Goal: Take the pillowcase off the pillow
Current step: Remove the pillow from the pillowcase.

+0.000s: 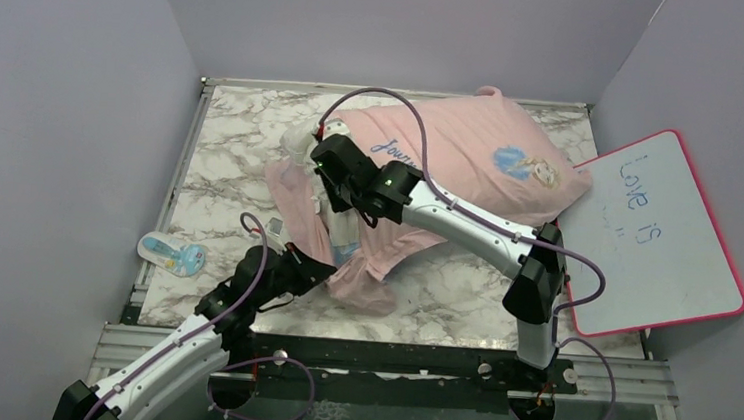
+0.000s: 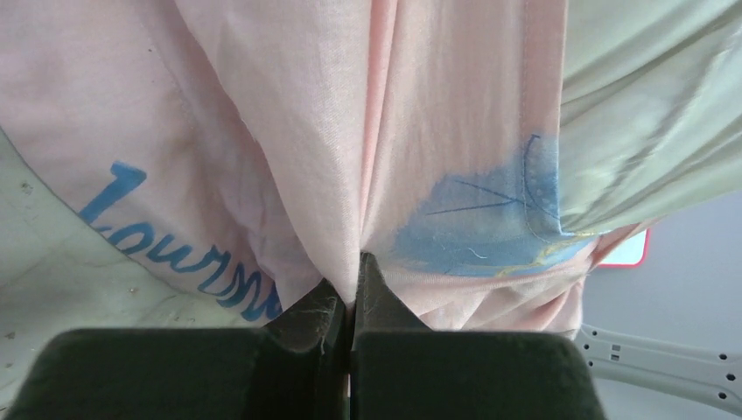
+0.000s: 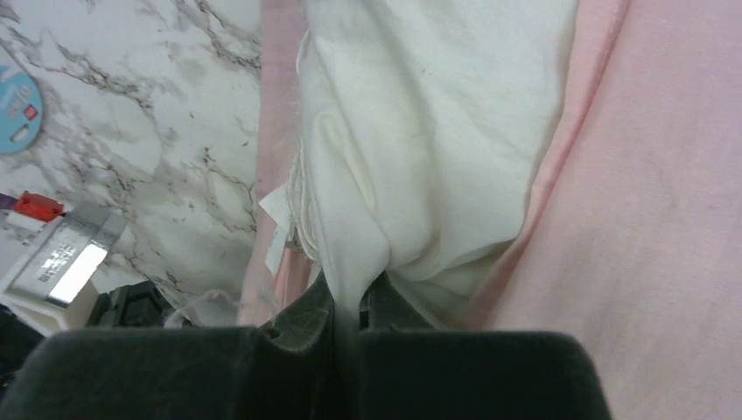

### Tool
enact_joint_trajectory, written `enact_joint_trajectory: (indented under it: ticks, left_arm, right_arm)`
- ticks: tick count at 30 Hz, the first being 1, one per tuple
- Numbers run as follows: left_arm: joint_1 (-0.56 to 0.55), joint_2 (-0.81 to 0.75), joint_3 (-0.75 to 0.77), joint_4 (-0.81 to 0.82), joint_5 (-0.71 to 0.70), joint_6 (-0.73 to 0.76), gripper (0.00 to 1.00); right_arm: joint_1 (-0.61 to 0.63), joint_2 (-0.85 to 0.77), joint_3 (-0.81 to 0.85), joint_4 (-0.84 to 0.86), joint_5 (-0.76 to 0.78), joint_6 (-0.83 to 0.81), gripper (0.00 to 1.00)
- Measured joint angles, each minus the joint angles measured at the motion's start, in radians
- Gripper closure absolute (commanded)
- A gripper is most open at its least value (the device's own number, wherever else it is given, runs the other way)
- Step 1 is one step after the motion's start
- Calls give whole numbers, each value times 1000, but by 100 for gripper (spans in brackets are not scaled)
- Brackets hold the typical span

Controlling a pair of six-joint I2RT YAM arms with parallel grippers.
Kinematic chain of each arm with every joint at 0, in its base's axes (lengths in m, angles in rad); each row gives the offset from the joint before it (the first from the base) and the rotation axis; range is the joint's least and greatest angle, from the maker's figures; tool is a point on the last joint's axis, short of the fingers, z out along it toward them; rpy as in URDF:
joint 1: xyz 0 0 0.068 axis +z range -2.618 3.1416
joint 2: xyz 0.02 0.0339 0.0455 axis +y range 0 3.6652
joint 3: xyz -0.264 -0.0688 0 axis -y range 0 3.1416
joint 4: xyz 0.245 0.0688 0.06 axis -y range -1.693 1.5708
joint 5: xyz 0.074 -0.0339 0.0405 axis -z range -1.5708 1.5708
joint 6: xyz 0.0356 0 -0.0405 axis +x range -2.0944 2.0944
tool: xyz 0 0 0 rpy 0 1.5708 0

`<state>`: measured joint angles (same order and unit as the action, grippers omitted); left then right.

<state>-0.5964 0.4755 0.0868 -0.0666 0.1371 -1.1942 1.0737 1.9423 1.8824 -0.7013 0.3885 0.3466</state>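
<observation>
As right end effector (image 3: pixel 350 296) pinches pillow (image 3: pixel 429 131), closed

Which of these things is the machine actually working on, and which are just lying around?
In the job: thin pink printed fabric pillowcase, pinched by left gripper; plump white pillow, pinched by right gripper.
Lying about: pink-framed whiteboard; small blue-and-white flat item.
</observation>
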Motion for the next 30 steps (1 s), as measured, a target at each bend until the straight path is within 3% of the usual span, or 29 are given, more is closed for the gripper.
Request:
enact_joint_trajectory:
  ticks: [13, 19, 24, 28, 30]
  left_arm:
    - [-1, 40, 3, -4, 0, 27, 100]
    - [-2, 34, -13, -35, -2, 29, 100]
    - [-7, -65, -23, -126, 0, 33, 100]
    - [-8, -120, -16, -164, -1, 34, 100]
    - [-9, -125, -15, -167, 0, 35, 100]
  right_arm:
    - [-31, -8, 29, -33, -150, 29, 99]
    - [-48, -12, 27, -46, -397, 10, 99]
    - [-23, -102, -155, 50, -409, -2, 99]
    - [-19, -163, -235, 82, -404, 0, 92]
    - [-17, -183, -262, 88, -397, 4, 80]
